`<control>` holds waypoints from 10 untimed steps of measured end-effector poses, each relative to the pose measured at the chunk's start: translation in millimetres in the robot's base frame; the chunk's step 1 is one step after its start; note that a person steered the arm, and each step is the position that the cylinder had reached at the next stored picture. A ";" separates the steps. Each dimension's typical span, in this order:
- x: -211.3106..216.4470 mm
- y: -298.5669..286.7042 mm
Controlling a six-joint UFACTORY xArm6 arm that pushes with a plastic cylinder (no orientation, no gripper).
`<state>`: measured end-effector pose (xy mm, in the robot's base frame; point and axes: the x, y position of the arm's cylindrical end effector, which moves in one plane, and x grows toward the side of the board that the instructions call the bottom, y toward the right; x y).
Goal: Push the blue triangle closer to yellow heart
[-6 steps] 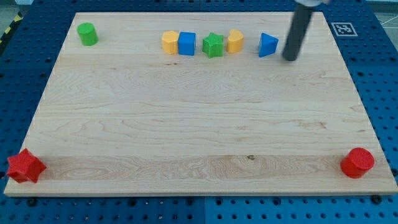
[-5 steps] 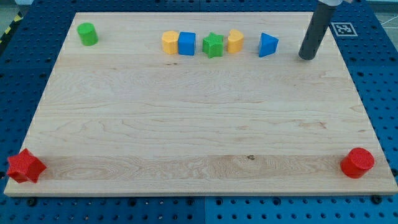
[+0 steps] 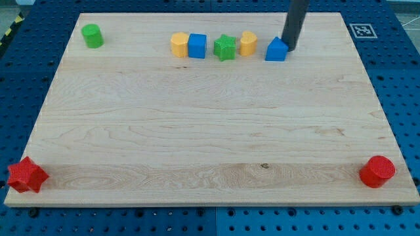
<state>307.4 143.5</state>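
Jaws you will not find on this arm, so nothing is released or clenched; the arm ends in a rod, and my tip [image 3: 289,50] touches the right side of the blue triangle [image 3: 276,50]. That block sits near the top edge of the counter [image 3: 210,131], just right of the yellow heart [image 3: 248,43], with a small gap between them.

What can go wrong, in my judgement: my tip meets the triangle on a slanted face, so a push may turn the block or let it slip aside toward the view's top or bottom. A push that goes too far would drive the heart into the green star [image 3: 224,47] beside it.

You cannot see the upper part of the rod; it is cut off at the view's top. The exact contact point is hard to make out.
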 end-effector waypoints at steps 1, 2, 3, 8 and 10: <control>0.0 -18.1; 0.0 -20.7; 0.0 -17.7; 95.7 -37.2; 24.3 -37.4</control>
